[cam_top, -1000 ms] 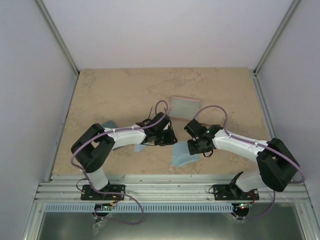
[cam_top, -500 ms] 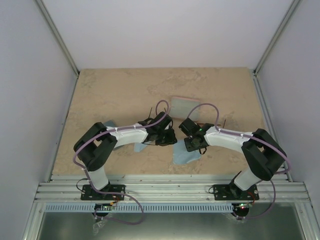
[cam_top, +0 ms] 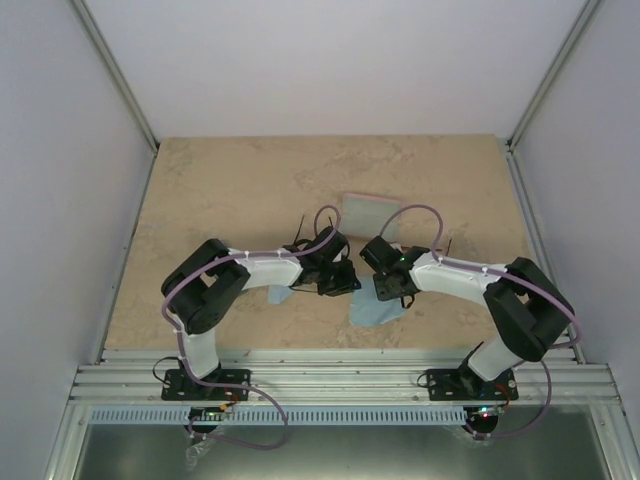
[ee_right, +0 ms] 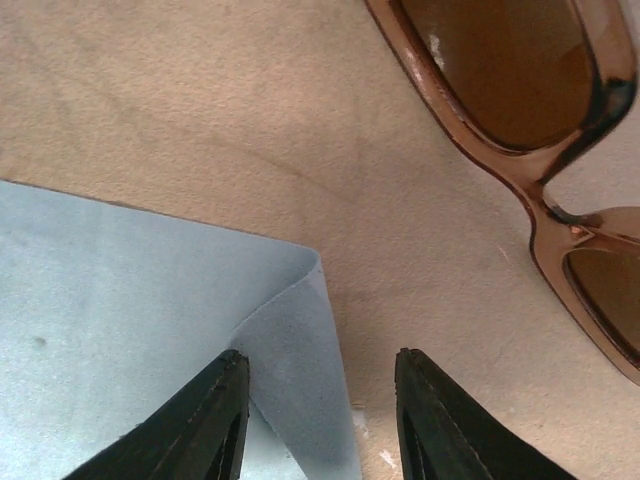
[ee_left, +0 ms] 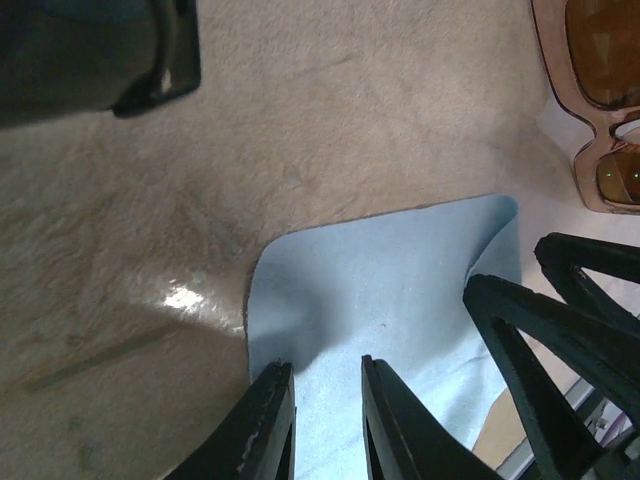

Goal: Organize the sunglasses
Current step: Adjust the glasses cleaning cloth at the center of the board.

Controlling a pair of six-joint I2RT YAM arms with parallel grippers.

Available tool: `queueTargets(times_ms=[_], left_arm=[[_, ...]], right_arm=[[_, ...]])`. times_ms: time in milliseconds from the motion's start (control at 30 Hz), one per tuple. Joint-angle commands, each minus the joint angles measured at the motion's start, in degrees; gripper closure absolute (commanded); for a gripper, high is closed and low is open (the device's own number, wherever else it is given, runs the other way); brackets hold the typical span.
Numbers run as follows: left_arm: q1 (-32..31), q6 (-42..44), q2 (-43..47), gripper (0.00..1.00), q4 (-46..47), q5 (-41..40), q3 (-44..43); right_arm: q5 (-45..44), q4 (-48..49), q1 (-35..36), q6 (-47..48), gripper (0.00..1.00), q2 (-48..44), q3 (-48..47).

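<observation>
The amber-brown sunglasses (ee_right: 520, 100) lie on the table, just ahead and right of my right gripper (ee_right: 320, 365), which is open and empty over the folded corner of the light blue cloth (ee_right: 130, 290). In the left wrist view they show at the top right (ee_left: 600, 110). My left gripper (ee_left: 322, 378) is narrowly open and empty over the same cloth (ee_left: 380, 290), with the right gripper's fingers (ee_left: 560, 310) close beside it. A dark lens with a thin black rim (ee_left: 120, 60), apparently the black wire pair, is at the top left. From above, both grippers (cam_top: 340, 280) (cam_top: 392, 285) meet at the table's middle.
A pink oblong case (cam_top: 368, 212) lies just beyond the two grippers. The cloth (cam_top: 375, 310) spreads toward the near edge. A blue patch (cam_top: 280, 297) shows under the left forearm. Side walls stand at both sides of the table.
The right gripper has moved a little forward. The left arm's elbow has swung inward, its gripper nudging right. The two grippers are now closer together over the cloth.
</observation>
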State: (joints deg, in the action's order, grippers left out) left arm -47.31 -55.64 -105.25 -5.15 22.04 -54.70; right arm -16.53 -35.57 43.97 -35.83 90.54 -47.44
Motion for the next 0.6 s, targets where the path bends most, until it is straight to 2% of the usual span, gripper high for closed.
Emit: queueTargets(times_ms=[0, 133, 300, 467, 567], left_arm=[[-0.8, -2.6, -1.7, 0.79, -1.0, 0.0, -1.4], [-1.0, -2.6, -2.2, 0.83, -5.4, -3.8, -2.6], [-1.0, -2.6, -1.5, 0.85, -6.9, -5.6, -3.0], [-1.0, -1.6, -0.5, 0.84, -6.6, -5.7, -4.2], [-1.0, -0.9, 0.9, 0.79, -7.0, -6.1, -5.1]], right_arm=[[-2.0, 0.6, -1.2, -2.4, 0.60, -1.3, 1.4], [-4.8, -1.2, -3.3, -5.0, 0.68, -2.4, 2.2], [-7.7, -3.1, -4.9, -6.3, 0.70, -5.1, 2.5], [-0.3, 2.4, -5.4, -0.5, 0.70, -7.4, 3.6], [3.2, 4.6, -6.0, 0.8, 0.68, -7.3, 4.4]])
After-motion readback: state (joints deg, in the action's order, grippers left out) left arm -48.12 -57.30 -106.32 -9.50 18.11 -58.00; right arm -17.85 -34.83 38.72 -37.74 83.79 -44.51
